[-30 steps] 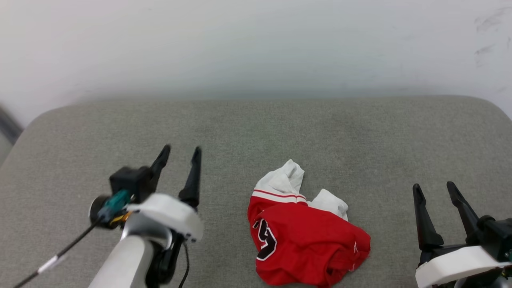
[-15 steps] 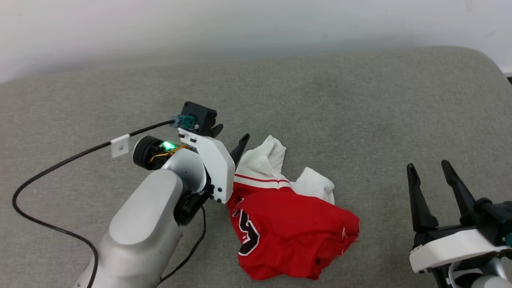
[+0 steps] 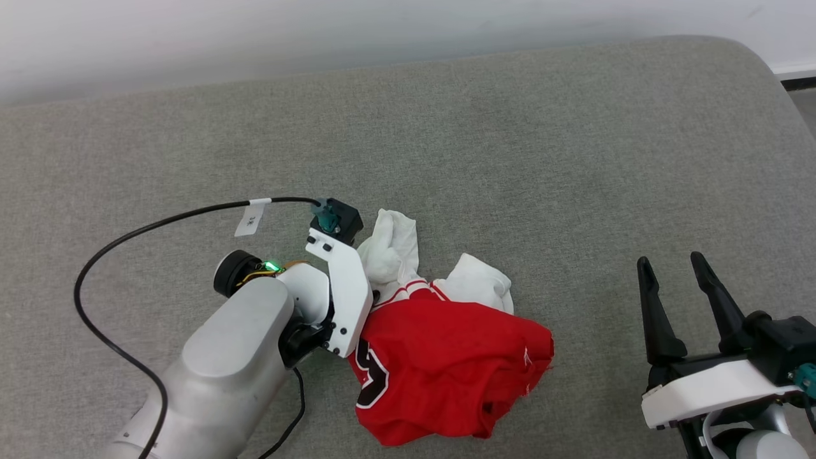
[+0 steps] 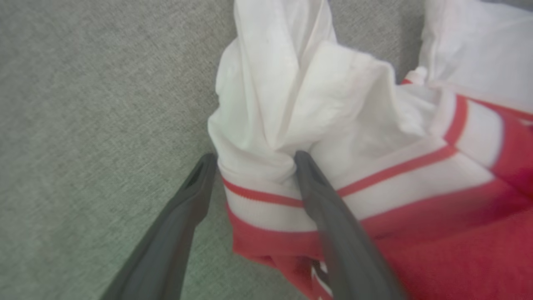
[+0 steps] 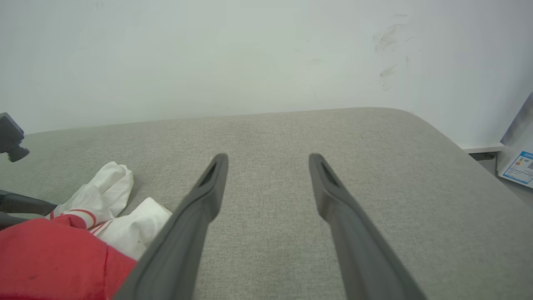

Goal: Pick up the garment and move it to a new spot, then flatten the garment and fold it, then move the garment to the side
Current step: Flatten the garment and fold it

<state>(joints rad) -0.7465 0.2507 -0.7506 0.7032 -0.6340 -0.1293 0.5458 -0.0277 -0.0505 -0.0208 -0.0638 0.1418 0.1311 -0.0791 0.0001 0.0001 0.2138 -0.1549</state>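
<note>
while straddling a white fold of the garment [image 3: 446,357], crumpled near the front of the surface [image 3: 574,159], with left gripper [image 4: 254,157] wide, gripping nothing | keeping right gripper [image 3: 669,258] wide, empty, well apart | nothing done yet; awaiting lifting, moving, flattening, folding, setting aside

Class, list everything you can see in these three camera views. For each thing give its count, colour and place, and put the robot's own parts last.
garment: one, red with white sleeves and black lettering, crumpled on the near middle of the cushion.
cushion: one, grey fabric, lying under everything.
wall: one, white, behind the cushion.
label: one, blue and white, past the cushion's right end.
cable: one, black with a white tag, looping from the left wrist.
left arm: one, silver and white, lower left of the head view.
left gripper: one, dark fingers, open, straddling a fold of the garment's white sleeve.
right gripper: one, dark fingers, open, over bare cushion to the right of the garment.
</note>
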